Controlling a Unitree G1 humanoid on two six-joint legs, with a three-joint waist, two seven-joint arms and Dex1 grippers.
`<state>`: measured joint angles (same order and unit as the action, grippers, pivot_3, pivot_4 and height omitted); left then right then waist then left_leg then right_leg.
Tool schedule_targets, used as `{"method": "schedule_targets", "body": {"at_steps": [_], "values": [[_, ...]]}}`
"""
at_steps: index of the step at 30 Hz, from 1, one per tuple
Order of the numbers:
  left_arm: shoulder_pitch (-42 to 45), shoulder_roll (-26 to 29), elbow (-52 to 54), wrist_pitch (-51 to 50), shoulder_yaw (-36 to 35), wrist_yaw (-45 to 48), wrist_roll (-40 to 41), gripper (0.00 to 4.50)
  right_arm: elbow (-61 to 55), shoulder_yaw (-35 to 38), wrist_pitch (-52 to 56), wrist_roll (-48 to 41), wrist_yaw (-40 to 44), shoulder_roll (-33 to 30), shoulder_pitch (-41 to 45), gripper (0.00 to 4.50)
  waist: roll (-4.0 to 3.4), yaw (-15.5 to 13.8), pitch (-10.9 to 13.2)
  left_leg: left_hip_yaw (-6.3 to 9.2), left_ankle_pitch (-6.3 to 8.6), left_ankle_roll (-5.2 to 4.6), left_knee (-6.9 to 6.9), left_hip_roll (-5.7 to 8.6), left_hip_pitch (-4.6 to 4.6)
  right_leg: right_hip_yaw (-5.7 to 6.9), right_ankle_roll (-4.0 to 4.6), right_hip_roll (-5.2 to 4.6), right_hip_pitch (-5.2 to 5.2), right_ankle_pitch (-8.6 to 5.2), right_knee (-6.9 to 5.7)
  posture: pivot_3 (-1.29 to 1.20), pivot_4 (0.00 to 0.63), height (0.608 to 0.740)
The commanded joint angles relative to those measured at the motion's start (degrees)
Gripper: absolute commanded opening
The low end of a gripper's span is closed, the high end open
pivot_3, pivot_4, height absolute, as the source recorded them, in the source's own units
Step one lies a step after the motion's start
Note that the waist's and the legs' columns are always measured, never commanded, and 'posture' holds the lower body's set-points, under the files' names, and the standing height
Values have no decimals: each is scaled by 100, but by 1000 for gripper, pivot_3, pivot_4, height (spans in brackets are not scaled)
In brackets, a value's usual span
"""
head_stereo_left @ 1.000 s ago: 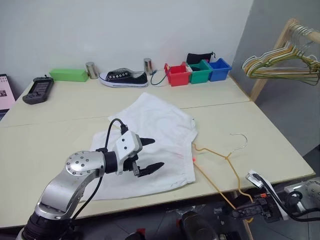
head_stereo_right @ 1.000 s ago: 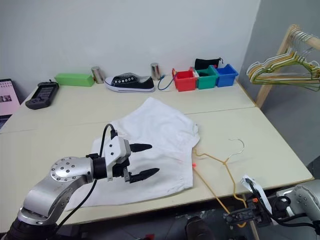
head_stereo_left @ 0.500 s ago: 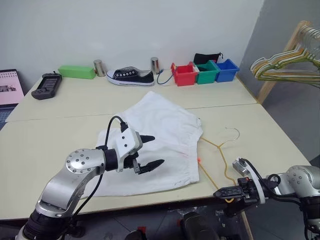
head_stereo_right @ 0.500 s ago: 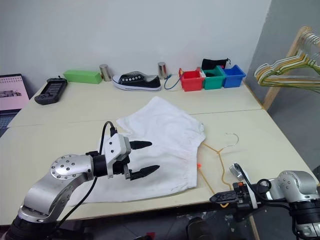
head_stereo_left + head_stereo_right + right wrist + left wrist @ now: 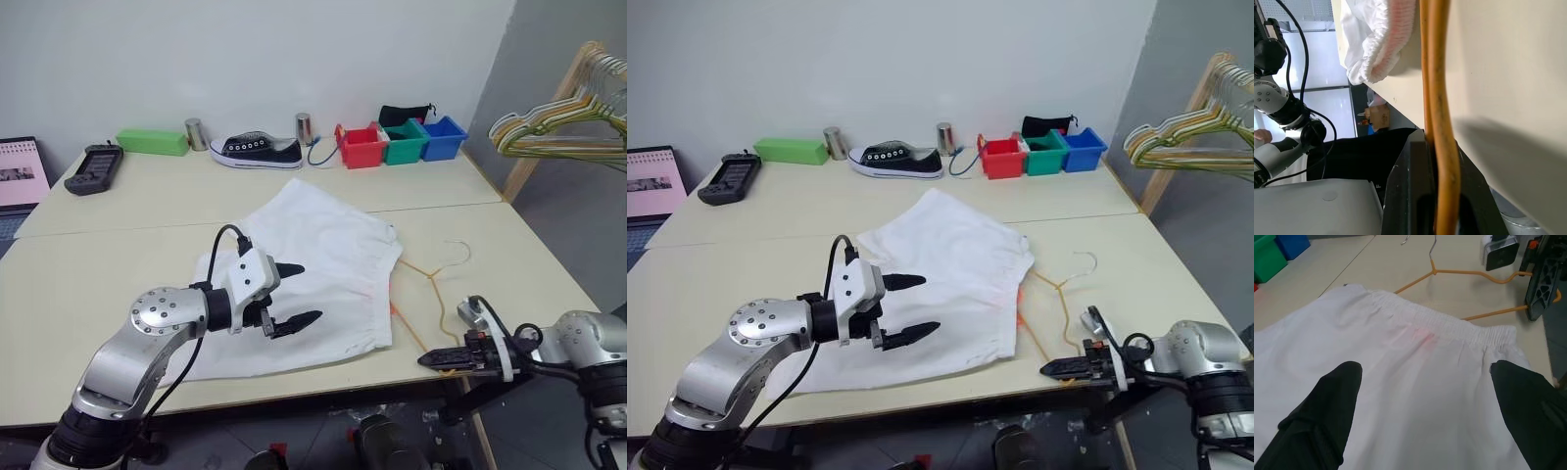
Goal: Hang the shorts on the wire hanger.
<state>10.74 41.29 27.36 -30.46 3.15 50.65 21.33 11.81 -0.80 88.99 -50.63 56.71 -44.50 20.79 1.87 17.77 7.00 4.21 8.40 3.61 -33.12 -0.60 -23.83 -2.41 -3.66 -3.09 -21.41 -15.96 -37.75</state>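
Note:
The white shorts (image 5: 323, 257) lie flat on the middle of the table, waistband toward the right. My left gripper (image 5: 307, 293) hovers open just above them, both black fingers (image 5: 1337, 396) spread over the fabric. The yellow-gold wire hanger (image 5: 438, 304) lies on the table right of the waistband, its silvery hook (image 5: 458, 251) pointing away. At the table's front edge my right gripper (image 5: 436, 358) is shut on the hanger's lower wire (image 5: 1439, 122), which runs between its black fingers (image 5: 1410, 196). The elastic waistband (image 5: 1376, 44) lies close beside that wire.
Along the back of the table (image 5: 118, 245) stand a black sneaker (image 5: 257, 150), red (image 5: 358, 147), green (image 5: 400, 143) and blue (image 5: 440, 137) bins, a green box (image 5: 152, 142) and a black device (image 5: 93, 168). A wooden rack (image 5: 554, 113) with a bunch of hangers stands at the right.
My right gripper has moved in over the table along the front edge, still shut on the hanger wire. The left gripper has stayed open over the shorts.

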Motion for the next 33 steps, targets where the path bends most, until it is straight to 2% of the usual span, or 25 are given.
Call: {"method": "schedule_targets", "body": {"at_steps": [1,6,7,15,19,26,30,33], "values": [[56,-17,98,116,1,-36,-14,4431,-170,4,-231,10,354,-357,193,0,2,-4,-1,1,0,0,0,-1,1,2,0,0,1,0,0,-258,60,740],[100,-24,36,147,18,-32,-32,4431,-185,-285,-396,98,595,-580,296,0,-1,-7,-3,5,-5,-7,0,-1,-1,6,0,1,3,0,0,-263,60,740],[119,-33,20,154,29,-36,-40,4431,-110,-327,-407,120,608,-554,382,0,-2,-5,-3,4,-22,-35,0,-1,-1,5,-1,1,4,1,-1,-263,60,740],[202,-50,-31,192,77,-48,-54,4431,371,-730,-703,477,720,-221,781,0,-5,-26,-4,1,-22,-37,6,-2,-9,1,-20,8,0,-3,-8,-254,55,740],[188,-19,-20,189,28,-43,-44,4431,636,-771,-883,653,792,-212,928,0,-6,-34,-4,1,-20,-38,6,1,-13,1,-39,7,-1,2,-8,-246,54,740],[108,1,65,159,11,-66,-34,4431,931,-643,-1504,1110,747,-233,1186,0,-7,-27,-4,1,-20,-38,4,0,-8,0,-14,7,2,-12,-12,-244,56,740],[186,140,-50,209,-61,80,-26,4431,-317,-653,-2157,1413,453,-283,1136,0,-13,-15,-6,1,-21,-38,3,0,-7,-2,-15,7,-1,-11,-21,-245,53,740],[570,286,-387,329,-146,248,-54,4431,-1040,-801,-2875,1946,18,-207,1235,0,-16,-23,-8,1,-20,-38,4,-1,-6,-1,-14,8,-3,-11,-26,-252,44,740]]}}
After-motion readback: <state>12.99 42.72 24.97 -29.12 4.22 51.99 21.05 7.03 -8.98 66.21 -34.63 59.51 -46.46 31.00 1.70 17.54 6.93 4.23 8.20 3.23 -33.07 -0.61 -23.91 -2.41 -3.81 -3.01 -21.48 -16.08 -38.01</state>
